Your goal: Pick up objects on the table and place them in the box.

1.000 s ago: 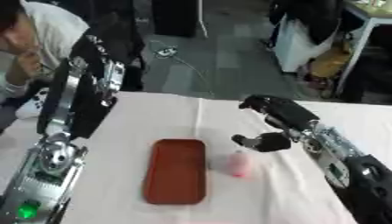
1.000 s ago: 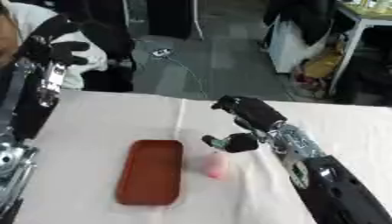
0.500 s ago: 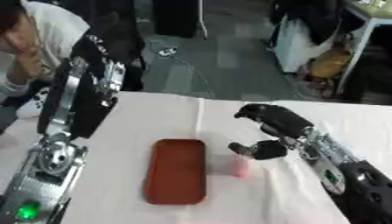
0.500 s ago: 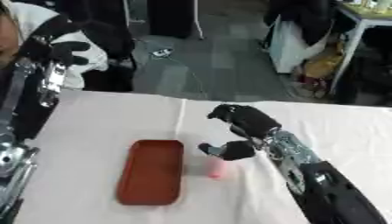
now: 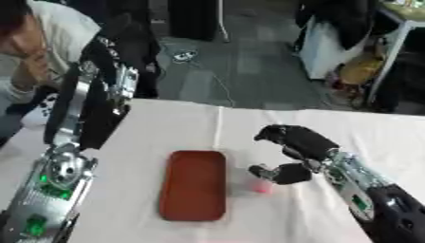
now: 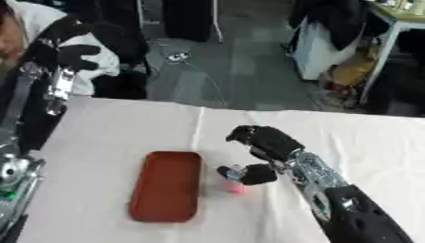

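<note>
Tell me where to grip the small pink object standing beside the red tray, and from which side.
Take the small pink object around its upper part, coming from above and its right. It looks upright, and the shallow red rectangular tray crowds its left. The right robot hand already hovers there, thumb at its top, fingers curled.

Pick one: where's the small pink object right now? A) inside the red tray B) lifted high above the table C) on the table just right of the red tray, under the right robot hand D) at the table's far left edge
C: the pink object sits on the white table beside the red tray, with the right robot hand curled over it.
</note>
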You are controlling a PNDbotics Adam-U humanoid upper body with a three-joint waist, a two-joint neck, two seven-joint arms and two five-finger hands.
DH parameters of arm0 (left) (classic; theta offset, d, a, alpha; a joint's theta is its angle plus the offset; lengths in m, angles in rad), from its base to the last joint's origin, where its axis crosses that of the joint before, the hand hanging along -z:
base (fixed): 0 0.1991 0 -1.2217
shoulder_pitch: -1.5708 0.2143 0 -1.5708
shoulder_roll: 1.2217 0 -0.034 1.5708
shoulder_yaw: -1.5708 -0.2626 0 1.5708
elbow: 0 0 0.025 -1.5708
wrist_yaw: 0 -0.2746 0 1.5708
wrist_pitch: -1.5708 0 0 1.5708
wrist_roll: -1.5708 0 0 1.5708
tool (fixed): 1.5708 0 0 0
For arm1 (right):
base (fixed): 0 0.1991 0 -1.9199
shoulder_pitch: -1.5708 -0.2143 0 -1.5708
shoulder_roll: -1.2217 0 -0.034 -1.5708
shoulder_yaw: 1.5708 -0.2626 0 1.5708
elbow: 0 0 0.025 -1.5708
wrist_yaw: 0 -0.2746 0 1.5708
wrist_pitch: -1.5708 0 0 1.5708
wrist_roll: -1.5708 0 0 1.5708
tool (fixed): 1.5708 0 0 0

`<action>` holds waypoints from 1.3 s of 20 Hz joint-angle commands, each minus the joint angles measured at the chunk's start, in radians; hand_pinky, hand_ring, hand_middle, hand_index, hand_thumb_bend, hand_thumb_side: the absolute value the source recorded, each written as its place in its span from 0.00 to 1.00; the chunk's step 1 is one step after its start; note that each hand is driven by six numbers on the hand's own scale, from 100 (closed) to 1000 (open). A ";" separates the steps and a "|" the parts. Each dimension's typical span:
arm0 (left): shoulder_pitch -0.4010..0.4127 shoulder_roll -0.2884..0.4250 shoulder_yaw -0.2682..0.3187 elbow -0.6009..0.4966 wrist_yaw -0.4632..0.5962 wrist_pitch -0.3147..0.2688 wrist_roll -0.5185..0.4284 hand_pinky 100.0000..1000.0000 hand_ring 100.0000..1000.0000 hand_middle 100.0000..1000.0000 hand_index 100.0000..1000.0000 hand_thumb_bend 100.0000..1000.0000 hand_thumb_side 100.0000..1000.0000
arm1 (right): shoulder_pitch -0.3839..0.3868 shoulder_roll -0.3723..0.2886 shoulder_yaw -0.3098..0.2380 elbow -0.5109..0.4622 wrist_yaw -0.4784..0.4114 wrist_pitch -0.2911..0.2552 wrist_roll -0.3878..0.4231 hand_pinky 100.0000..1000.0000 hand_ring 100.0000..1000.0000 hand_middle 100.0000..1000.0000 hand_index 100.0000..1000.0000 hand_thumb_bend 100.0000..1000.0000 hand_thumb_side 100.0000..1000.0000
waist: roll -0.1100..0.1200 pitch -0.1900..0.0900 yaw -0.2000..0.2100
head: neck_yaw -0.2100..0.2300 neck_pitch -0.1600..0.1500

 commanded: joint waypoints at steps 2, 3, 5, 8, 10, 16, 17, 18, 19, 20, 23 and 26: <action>-0.019 0.014 0.002 -0.015 -0.005 0.000 -0.001 0.67 0.70 0.84 0.97 0.00 0.81 | -0.006 0.001 0.003 -0.025 -0.003 0.013 -0.004 0.66 0.78 0.79 0.86 0.42 0.83 | 0.002 -0.013 0.001 | 0.006 -0.014; -0.019 0.014 0.002 -0.015 -0.005 0.000 -0.001 0.67 0.70 0.84 0.97 0.00 0.81 | -0.007 0.004 0.005 -0.027 0.001 0.022 -0.010 0.67 0.78 0.79 0.86 0.42 0.83 | 0.002 -0.013 0.001 | 0.005 -0.014; -0.019 0.014 0.002 -0.015 -0.005 0.000 -0.001 0.67 0.70 0.84 0.97 0.00 0.81 | -0.007 0.010 0.011 -0.029 0.013 0.035 -0.011 0.67 0.78 0.79 0.87 0.42 0.82 | 0.002 -0.013 0.002 | 0.002 -0.013; -0.019 0.014 0.002 -0.015 -0.005 -0.001 -0.001 0.67 0.70 0.84 0.97 0.00 0.81 | -0.002 0.019 0.016 -0.028 0.026 0.051 0.002 0.69 0.79 0.80 0.88 0.40 0.82 | 0.002 -0.013 0.002 | 0.000 -0.013; -0.020 0.014 0.002 -0.015 -0.005 -0.001 -0.002 0.67 0.70 0.84 0.97 0.00 0.81 | 0.004 0.023 0.017 -0.027 0.028 0.057 0.008 0.69 0.79 0.80 0.88 0.40 0.82 | 0.002 -0.014 0.001 | 0.001 -0.013; -0.020 0.014 0.001 -0.015 -0.005 -0.001 -0.002 0.67 0.70 0.84 0.97 0.00 0.81 | 0.017 0.034 0.014 -0.003 0.037 0.051 -0.010 0.68 0.78 0.80 0.87 0.40 0.82 | 0.003 -0.014 0.001 | 0.003 -0.015; -0.020 0.013 0.001 -0.015 -0.005 -0.001 -0.003 0.67 0.70 0.84 0.97 0.00 0.81 | 0.018 0.038 0.013 0.003 0.038 0.048 -0.015 0.68 0.78 0.80 0.87 0.40 0.81 | 0.003 -0.014 0.001 | 0.002 -0.015; -0.020 0.013 0.001 -0.015 -0.005 -0.001 -0.003 0.67 0.70 0.84 0.97 0.00 0.81 | 0.019 0.041 0.012 0.007 0.039 0.046 -0.019 0.68 0.78 0.80 0.87 0.40 0.81 | 0.003 -0.013 0.001 | 0.002 -0.015; -0.021 0.013 0.001 -0.015 -0.005 -0.001 -0.003 0.67 0.70 0.84 0.97 0.00 0.81 | 0.020 0.044 0.012 0.011 0.041 0.043 -0.022 0.68 0.78 0.80 0.87 0.40 0.82 | 0.003 -0.013 0.001 | 0.002 -0.015; -0.021 0.013 0.002 -0.015 -0.005 -0.001 -0.003 0.67 0.70 0.84 0.97 0.00 0.81 | 0.021 0.047 0.012 0.016 0.042 0.041 -0.025 0.68 0.78 0.80 0.87 0.40 0.82 | 0.003 -0.013 0.002 | 0.003 -0.015; -0.022 0.012 0.001 -0.015 -0.005 -0.002 -0.003 0.67 0.70 0.84 0.97 0.00 0.81 | 0.026 0.058 0.008 0.040 0.051 0.037 -0.028 0.69 0.79 0.81 0.89 0.40 0.82 | 0.004 -0.012 0.002 | 0.004 -0.015; -0.023 0.011 0.001 -0.015 -0.005 -0.002 -0.003 0.67 0.70 0.84 0.96 0.00 0.81 | 0.028 0.073 -0.003 0.071 0.072 0.036 -0.039 0.70 0.79 0.83 0.91 0.41 0.81 | 0.004 -0.012 0.002 | 0.004 -0.015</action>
